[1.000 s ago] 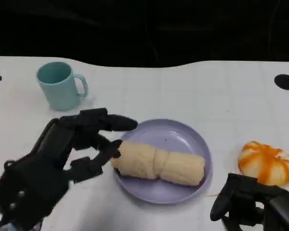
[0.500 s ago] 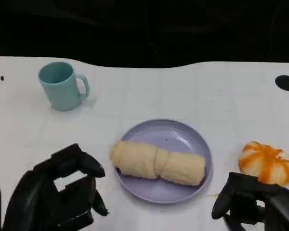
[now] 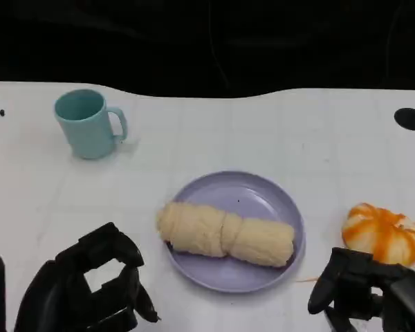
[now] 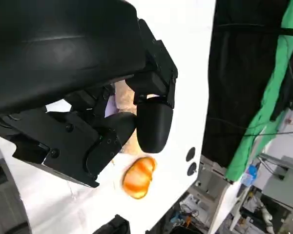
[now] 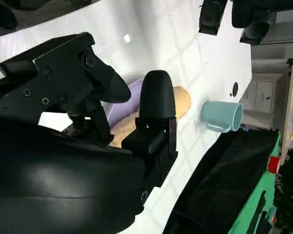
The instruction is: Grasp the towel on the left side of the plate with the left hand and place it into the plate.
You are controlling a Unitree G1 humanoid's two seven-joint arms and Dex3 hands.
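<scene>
Left hand [image 3: 90,290] is sitting withdrawn at the plate's [image 3: 263,200] 8 o'clock, fingers curled, holding nothing; towel [image 3: 225,234] is lying released across plate — placement looks done.

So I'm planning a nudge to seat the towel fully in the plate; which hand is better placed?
Probably left: the towel overhangs the plate's left rim, and the empty left hand sits just beside that end. The right hand sits off to the plate's right.

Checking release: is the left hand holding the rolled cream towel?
No. The left hand is off the rolled cream towel, which lies across the lilac plate.
</scene>
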